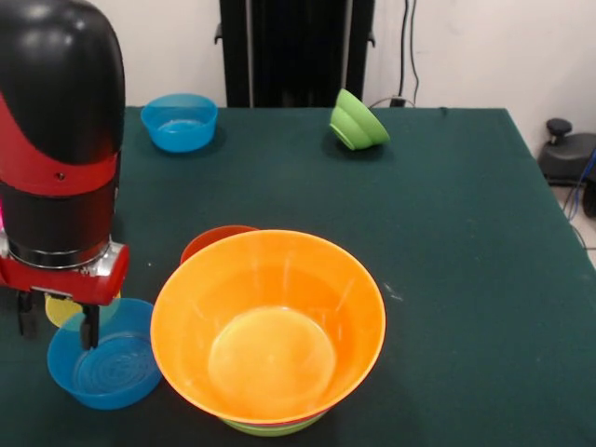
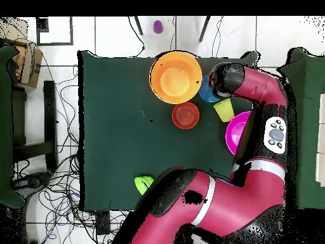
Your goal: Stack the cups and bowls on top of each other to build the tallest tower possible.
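A dark green table [image 1: 447, 233] stands before a white wall, with the tower [image 1: 268, 326] at its near edge in the front view: a wide orange bowl [image 1: 279, 279] on top and a lime-green rim [image 1: 275, 428] showing underneath. The gripper [image 1: 56, 321] hangs just beside it over a blue bowl [image 1: 107, 368], fingers spread wide and holding nothing, the yellow cup [image 2: 223, 110] right behind. A red-orange bowl [image 2: 185, 115] sits behind the tower, a pink bowl [image 2: 236, 132] shows under the arm in the overhead view, and another blue bowl [image 1: 180, 121] and a tipped green bowl [image 1: 357, 121] lie along the far edge.
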`<state>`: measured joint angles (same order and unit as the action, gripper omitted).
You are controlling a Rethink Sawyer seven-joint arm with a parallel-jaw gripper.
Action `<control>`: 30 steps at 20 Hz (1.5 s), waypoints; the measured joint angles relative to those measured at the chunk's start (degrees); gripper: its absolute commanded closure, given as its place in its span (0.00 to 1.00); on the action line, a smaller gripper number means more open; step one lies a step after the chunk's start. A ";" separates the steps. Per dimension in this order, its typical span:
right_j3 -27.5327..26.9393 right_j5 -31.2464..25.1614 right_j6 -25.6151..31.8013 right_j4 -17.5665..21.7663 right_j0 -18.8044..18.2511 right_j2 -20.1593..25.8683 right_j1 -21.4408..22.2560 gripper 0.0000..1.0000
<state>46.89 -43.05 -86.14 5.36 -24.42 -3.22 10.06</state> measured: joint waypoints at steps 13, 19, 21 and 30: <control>-0.21 2.36 0.00 -0.39 -2.43 0.48 -3.47 0.00; -1.39 2.34 0.00 -0.40 -2.74 0.47 -6.00 0.00; -1.95 2.36 0.00 -0.44 -2.71 0.42 -6.27 0.00; -3.38 2.34 0.00 -0.42 -2.69 0.35 -6.69 0.00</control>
<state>43.51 -40.71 -86.14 4.94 -27.11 -2.86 3.37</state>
